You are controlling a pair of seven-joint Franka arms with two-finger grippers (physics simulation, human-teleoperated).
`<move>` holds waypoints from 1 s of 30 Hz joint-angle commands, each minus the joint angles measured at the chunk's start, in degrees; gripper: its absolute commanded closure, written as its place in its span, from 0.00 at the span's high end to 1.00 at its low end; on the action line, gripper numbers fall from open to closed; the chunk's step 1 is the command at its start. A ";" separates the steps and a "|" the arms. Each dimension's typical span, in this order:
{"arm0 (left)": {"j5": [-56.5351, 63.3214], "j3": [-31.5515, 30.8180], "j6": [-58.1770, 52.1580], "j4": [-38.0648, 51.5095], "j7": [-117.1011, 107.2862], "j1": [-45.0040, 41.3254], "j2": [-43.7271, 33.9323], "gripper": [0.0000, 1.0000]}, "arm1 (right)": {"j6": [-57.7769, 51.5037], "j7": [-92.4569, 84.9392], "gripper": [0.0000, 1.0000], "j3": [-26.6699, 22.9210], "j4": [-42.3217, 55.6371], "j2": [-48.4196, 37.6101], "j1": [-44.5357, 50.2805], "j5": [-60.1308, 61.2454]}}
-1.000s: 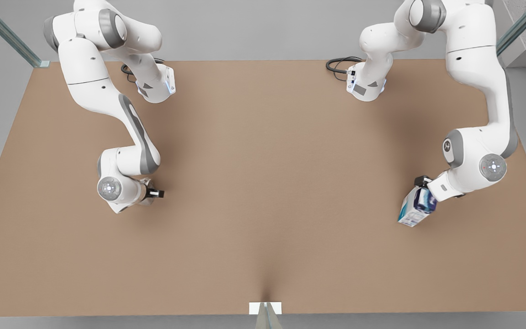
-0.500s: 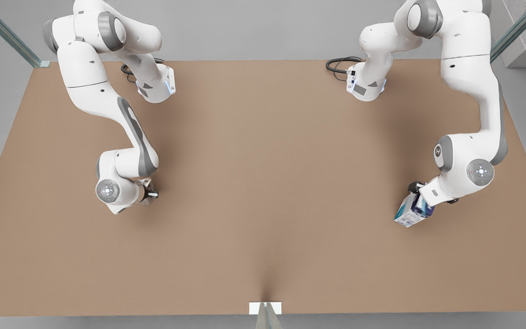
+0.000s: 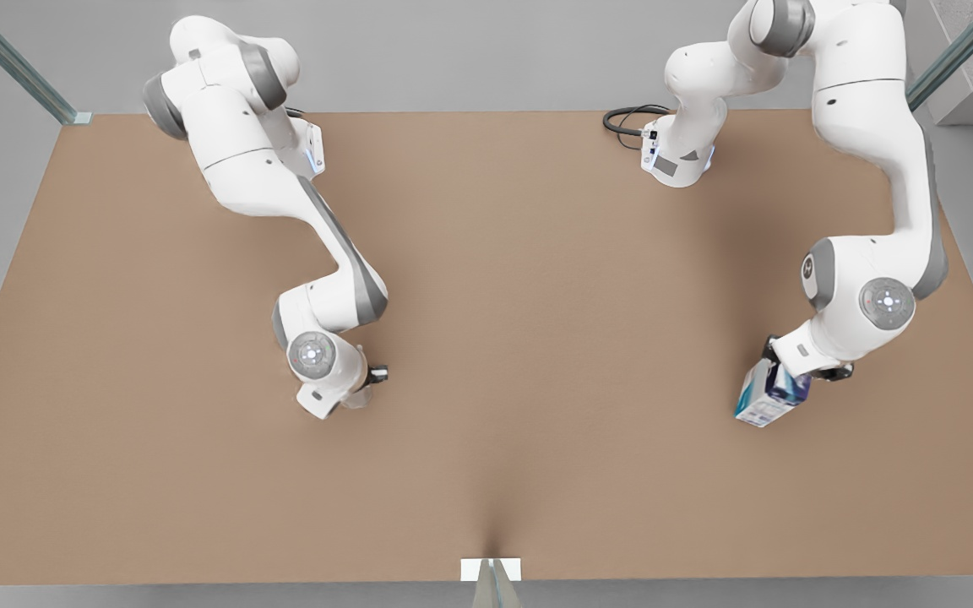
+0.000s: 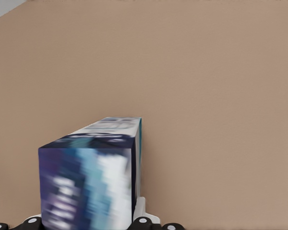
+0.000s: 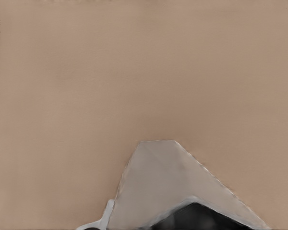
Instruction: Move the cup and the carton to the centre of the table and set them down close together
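Left end effector (image 3: 778,371) grips the carton (image 3: 767,395); right end effector (image 3: 361,390) is closed on the cup (image 5: 173,187).
You see the carton tilted at the surface's (image 3: 537,338) 3 o'clock side, the cup at 9 o'clock, well apart.

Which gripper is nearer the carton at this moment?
Left. The left gripper grips the carton at the front view's right; the right gripper, carrying the cup, is far across the table.

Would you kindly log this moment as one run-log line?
left pincer: shut on carton, front view's right | right pincer: holding cup, left of centre | table: neither set down yet
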 commanded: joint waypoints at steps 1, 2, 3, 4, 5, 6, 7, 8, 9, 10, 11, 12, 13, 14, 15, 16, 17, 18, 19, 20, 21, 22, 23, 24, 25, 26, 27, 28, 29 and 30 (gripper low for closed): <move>0.57 -0.15 -0.07 0.04 0.10 0.04 -0.09 0.60 | -0.11 0.01 0.21 -1.41 2.22 1.18 2.05 0.65; 0.66 -0.59 -0.95 0.74 0.98 0.13 -0.53 0.60 | -0.11 -0.16 0.21 -6.41 7.58 4.52 8.03 4.69; 0.66 -0.68 -1.39 1.01 1.07 0.13 -0.62 0.60 | -0.46 -0.08 0.21 -9.84 11.45 7.15 12.15 7.76; 1.10 -0.85 -1.91 1.45 1.59 0.04 -0.62 0.60 | -1.34 -0.07 0.21 -14.85 15.49 10.31 17.16 12.15; 1.27 -1.82 -2.97 1.89 1.77 0.04 -0.62 0.60 | -1.43 0.01 0.21 -17.93 18.84 13.48 20.42 15.32; 1.27 -2.70 -3.06 2.41 3.53 -0.04 -0.62 0.60 | -1.34 0.01 0.21 -18.72 20.60 15.24 21.48 16.91; 2.32 -4.45 -3.23 3.38 4.85 -0.04 -0.62 0.60 | -1.43 1.33 0.21 -18.72 21.48 16.03 22.44 16.91; 3.65 -6.21 -6.48 5.49 7.30 0.04 -0.62 0.60 | -1.43 1.60 0.21 -19.08 22.09 16.39 23.67 16.91; 4.78 -7.36 -7.01 6.37 11.25 -0.04 -0.62 0.60 | -1.34 1.68 0.21 -18.99 22.18 16.39 24.03 16.91; 5.84 -7.97 -7.01 7.60 16.34 -0.04 -0.44 0.60 | -1.34 1.68 0.21 -19.34 22.79 16.65 24.82 16.91; 7.07 -8.06 -6.66 7.86 21.26 0.04 -0.35 0.60 | -1.25 1.68 0.21 -19.34 22.97 17.09 24.91 17.00; 7.16 -8.15 -6.22 8.30 28.22 0.22 -0.35 0.60 | -0.90 1.68 0.21 -19.95 23.15 18.05 25.87 17.00; 7.16 -8.15 -5.96 8.39 35.07 0.75 -0.53 0.61 | -0.64 1.68 0.21 -20.75 25.17 19.37 26.14 17.61; 7.25 -8.06 -3.33 8.39 42.45 0.92 -0.53 0.61 | -0.55 1.68 0.21 -21.01 26.40 20.25 26.23 17.79; 7.86 -7.97 -1.56 8.74 48.70 0.84 -0.26 0.61 | 2.52 1.42 0.21 -21.71 26.49 20.69 26.40 17.79; 9.36 -8.06 -1.56 9.36 52.31 0.92 -0.09 0.61 | 2.79 1.07 0.21 -21.98 27.28 20.87 26.23 17.79; 9.27 -8.06 -1.65 9.36 55.91 0.92 -0.09 0.61 | 2.79 1.07 0.21 -22.51 27.28 20.96 26.31 17.79; 9.27 -8.15 -1.74 9.36 57.93 0.66 -0.09 0.61 | 2.79 1.16 0.22 -22.51 27.28 21.22 26.31 17.79; 9.36 -8.15 -1.74 9.36 59.08 0.22 0.00 0.61 | 2.88 1.07 0.42 -22.51 27.28 21.31 26.40 17.79; 9.36 -8.24 -1.74 9.36 59.69 0.04 0.09 0.61 | 3.49 1.16 0.59 -22.51 27.28 21.40 26.40 17.79; 9.36 -9.12 -1.92 9.62 60.04 0.04 0.17 0.60 | 3.58 1.16 0.76 -22.51 27.37 21.66 26.40 17.79; 9.27 -9.20 -2.09 9.62 59.87 0.04 0.26 0.60 | 4.02 0.98 0.99 -22.51 27.63 21.75 26.40 17.79; 9.18 -10.08 -2.27 9.62 59.17 -0.04 0.35 0.60 | 4.81 0.89 1.00 -22.51 27.63 21.75 26.40 17.79; 9.18 -10.08 -2.27 9.62 59.34 0.04 0.53 0.60 | 4.81 0.72 1.00 -22.51 27.63 21.75 26.40 17.79; 9.18 -10.08 -2.27 9.71 59.69 0.04 0.79 0.60 | 4.81 0.72 1.00 -22.51 27.63 21.83 26.40 17.79; 9.01 -10.08 -2.35 9.71 59.60 0.04 0.79 0.60 | 4.81 0.72 1.00 -22.51 27.63 21.75 26.40 17.79; 8.66 -10.17 -2.44 9.71 59.34 0.04 0.88 0.60 | 4.81 0.72 1.00 -22.51 27.63 21.84 26.40 17.79; 8.39 -10.87 -2.44 9.71 58.81 -0.04 0.97 0.60 | 4.81 0.63 1.00 -22.51 27.63 21.75 26.40 17.79; 8.31 -10.96 -2.62 10.59 58.55 -0.66 1.32 0.60 | 4.81 0.63 1.00 -22.51 27.63 21.75 26.58 17.79; 8.31 -10.96 -3.23 11.47 58.29 -1.10 1.76 0.60 | 4.81 0.72 1.00 -22.59 27.63 21.75 27.19 17.79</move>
